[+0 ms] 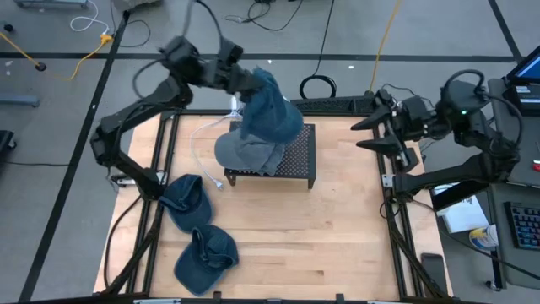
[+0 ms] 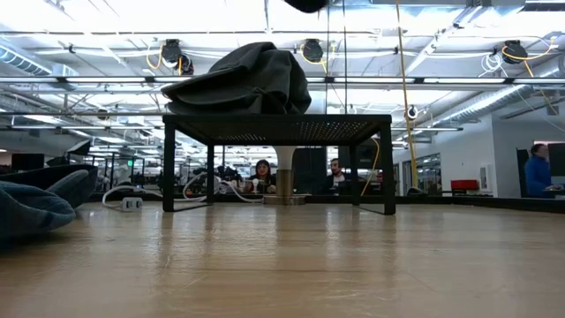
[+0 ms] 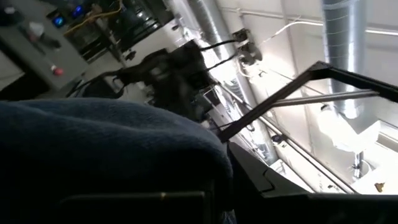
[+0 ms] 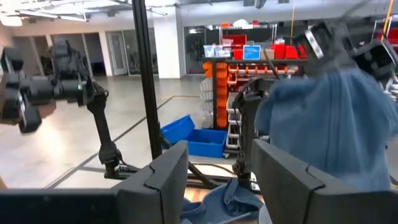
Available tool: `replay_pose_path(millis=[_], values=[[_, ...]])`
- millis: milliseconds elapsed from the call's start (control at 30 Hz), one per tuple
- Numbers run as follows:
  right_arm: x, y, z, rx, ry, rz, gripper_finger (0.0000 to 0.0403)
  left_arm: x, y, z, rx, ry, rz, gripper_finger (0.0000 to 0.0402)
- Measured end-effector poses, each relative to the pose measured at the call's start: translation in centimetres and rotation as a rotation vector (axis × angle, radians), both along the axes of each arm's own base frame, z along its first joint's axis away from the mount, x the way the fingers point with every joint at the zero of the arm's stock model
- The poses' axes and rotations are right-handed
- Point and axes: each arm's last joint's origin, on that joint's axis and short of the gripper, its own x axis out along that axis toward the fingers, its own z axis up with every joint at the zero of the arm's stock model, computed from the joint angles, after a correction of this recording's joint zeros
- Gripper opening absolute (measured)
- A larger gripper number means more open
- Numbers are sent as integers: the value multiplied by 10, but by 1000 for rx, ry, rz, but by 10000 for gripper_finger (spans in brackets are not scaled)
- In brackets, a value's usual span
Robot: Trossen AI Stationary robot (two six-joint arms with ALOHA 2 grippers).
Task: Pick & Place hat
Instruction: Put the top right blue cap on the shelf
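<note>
My left gripper (image 1: 246, 84) is shut on a blue denim hat (image 1: 272, 111) that hangs above the black mesh stand (image 1: 297, 160) at the table's far middle. A grey hat (image 1: 245, 152) lies crumpled on the stand's top (image 2: 278, 119). Two more blue hats (image 1: 186, 203) (image 1: 207, 256) lie flat on the table's left side. My right gripper (image 1: 366, 135) stands open in the air at the table's right edge, pointing toward the held hat (image 4: 336, 124), with nothing between its fingers (image 4: 292, 180). My left gripper holds the blue hat by its upper end (image 4: 339, 71), coming about level from the table's far left. The cloth bunches around the fingers and hides the place of contact in the left wrist view (image 3: 106, 155). The hat hangs slack below, clear of the grey hat (image 2: 247, 79).
A white cable (image 1: 198, 143) runs over the table left of the stand. Black frame rails (image 1: 160, 160) border the table's left and right sides. Bare wood lies in front of the stand and toward the right. People sit in the room behind the table (image 2: 261, 172).
</note>
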Motion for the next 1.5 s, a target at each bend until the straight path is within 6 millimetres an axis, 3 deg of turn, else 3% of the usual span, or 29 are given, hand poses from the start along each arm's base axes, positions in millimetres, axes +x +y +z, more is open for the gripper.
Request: replay_pose_path(millis=[400, 633, 900, 1500], values=[[0, 0, -4, 4, 36, 0, 169, 71, 0, -59, -81, 139, -51, 21], [5, 0, -15, 9, 94, 1, 165, 93, 6, -97, -100, 296, -69, 21], [6, -1, -27, 13, 132, 1, 165, 91, 11, -128, -63, 511, -14, 21], [2, 0, -27, 9, 122, 1, 161, 79, 12, -157, 44, 788, 150, 21]])
